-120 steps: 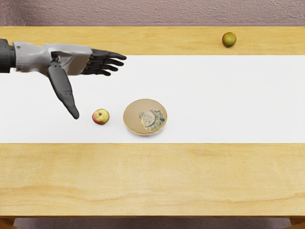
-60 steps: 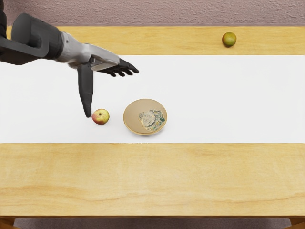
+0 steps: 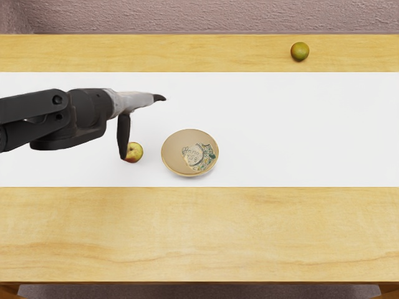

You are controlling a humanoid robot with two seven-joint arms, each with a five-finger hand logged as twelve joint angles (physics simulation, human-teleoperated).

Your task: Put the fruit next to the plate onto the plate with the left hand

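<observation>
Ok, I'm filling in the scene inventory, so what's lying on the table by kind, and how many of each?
Fruit: 2, the apple beside the plate and a green fruit at the far right edge.
Plates: 1, the plate.
Total: 3.
</observation>
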